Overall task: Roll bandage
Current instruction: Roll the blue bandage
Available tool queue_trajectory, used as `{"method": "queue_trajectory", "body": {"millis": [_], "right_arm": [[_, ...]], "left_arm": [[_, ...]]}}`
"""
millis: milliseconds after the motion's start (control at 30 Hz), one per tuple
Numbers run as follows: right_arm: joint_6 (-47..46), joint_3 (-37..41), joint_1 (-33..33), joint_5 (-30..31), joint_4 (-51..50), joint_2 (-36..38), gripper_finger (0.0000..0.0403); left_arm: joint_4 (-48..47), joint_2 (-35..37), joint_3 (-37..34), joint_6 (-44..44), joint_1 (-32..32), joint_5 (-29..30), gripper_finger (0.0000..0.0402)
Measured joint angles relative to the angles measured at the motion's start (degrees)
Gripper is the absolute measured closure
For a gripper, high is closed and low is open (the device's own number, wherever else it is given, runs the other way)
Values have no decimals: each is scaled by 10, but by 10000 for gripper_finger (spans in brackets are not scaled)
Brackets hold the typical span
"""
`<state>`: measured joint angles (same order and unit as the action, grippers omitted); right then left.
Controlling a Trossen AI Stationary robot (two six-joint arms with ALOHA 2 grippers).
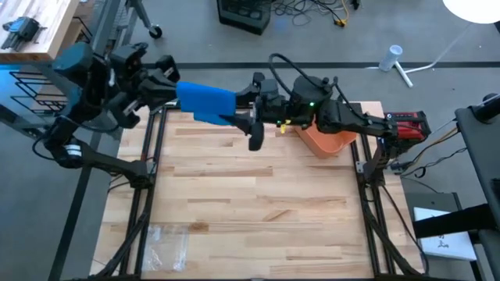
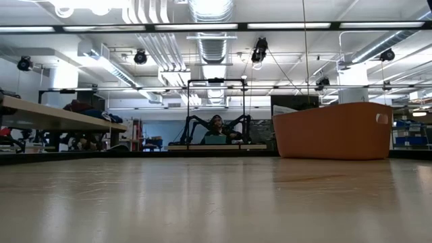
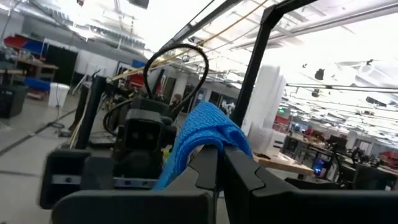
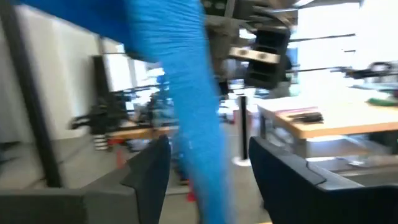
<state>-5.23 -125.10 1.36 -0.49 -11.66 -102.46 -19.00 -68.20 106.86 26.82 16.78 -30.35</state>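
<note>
A blue bandage (image 1: 207, 105) hangs in the air above the table's far edge, stretched between my two grippers. My left gripper (image 1: 172, 87) is at its left end, shut on it; the bandage (image 3: 202, 134) drapes over the fingertips there. My right gripper (image 1: 244, 119) is at its right end, open. In the right wrist view the bandage (image 4: 196, 118) runs as a blue strip between the two spread fingers (image 4: 149, 171). Whether it touches them I cannot tell. Neither gripper shows in the low view. My left gripper pinches the bandage's left end (image 3: 208, 144) between its two shut fingers, which lie about level and point toward the table's right. The cloth bunches over the fingertips and runs on toward the right gripper, clear of the table.
An orange bin (image 1: 328, 140) stands at the table's far right, under the right arm, and shows in the low view (image 2: 334, 131). A clear plastic wrapper (image 1: 166, 238) lies at the near left. The wooden table top (image 1: 258, 211) in between is bare.
</note>
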Motion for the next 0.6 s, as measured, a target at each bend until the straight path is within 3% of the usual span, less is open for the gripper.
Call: {"method": "queue_trajectory", "body": {"millis": [133, 333, 467, 600], "right_arm": [[29, 0, 1, 48, -1, -1, 246], [62, -1, 5, 68, -1, -1, 389], [78, -15, 17, 116, 0, 0, 393], [118, -37, 34, 126, -2, 0, 399]], "left_arm": [[-5, -11, 0, 20, 0, 5, 401], [-6, -10, 0, 29, 0, 2, 401], [-16, -13, -1, 26, 0, -11, 401], [-39, -14, -1, 25, 0, -40, 401]]}}
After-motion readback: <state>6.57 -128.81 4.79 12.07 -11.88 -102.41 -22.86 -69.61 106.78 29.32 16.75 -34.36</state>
